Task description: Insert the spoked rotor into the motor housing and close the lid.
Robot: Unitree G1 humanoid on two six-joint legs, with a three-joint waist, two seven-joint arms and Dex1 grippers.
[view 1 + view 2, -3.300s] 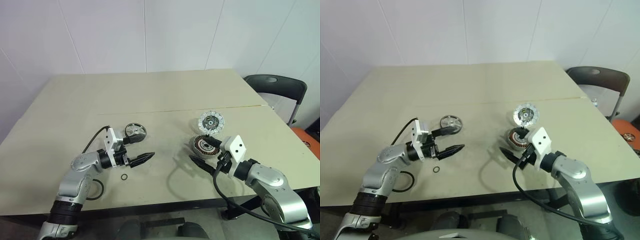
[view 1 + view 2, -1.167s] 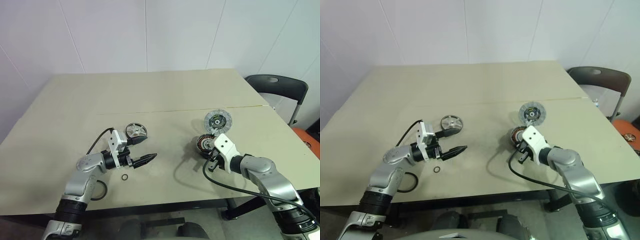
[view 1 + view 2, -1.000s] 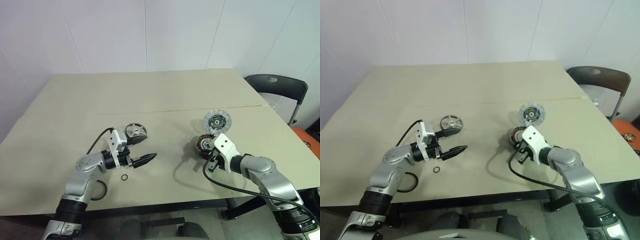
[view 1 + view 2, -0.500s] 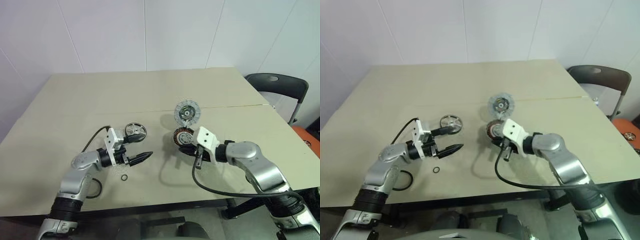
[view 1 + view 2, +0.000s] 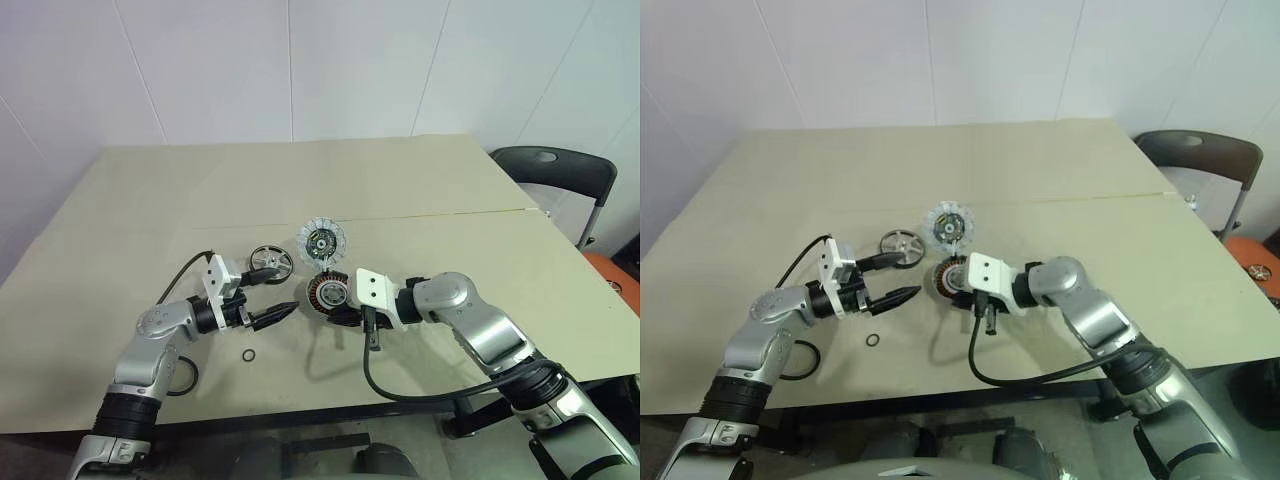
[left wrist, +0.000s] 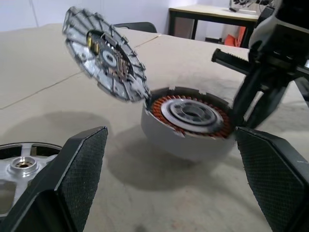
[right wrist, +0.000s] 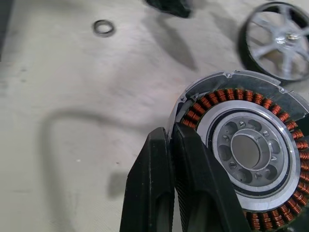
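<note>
My right gripper [image 7: 170, 133] is shut on the rim of the motor housing [image 5: 327, 292], a grey puck with copper windings, and holds it just above the table near the middle. The lid [image 5: 321, 241] stands tilted at the housing's far edge, white-segmented face towards me. The spoked rotor [image 5: 270, 262], a silver wheel, lies flat on the table just left of them. My left gripper [image 5: 277, 291] is open and level, pointing at the housing, with one finger [image 5: 258, 274] beside the rotor and nothing between its fingers.
A tiny black ring [image 5: 247, 354] lies on the beige table [image 5: 400, 180] below my left gripper. A black cable loops beside my left arm. A dark chair [image 5: 555, 175] stands off the table's right corner.
My right gripper has carried the housing, with the lid tilted on it, leftwards across the table to beside the rotor and the left gripper. The left arm has stayed put.
</note>
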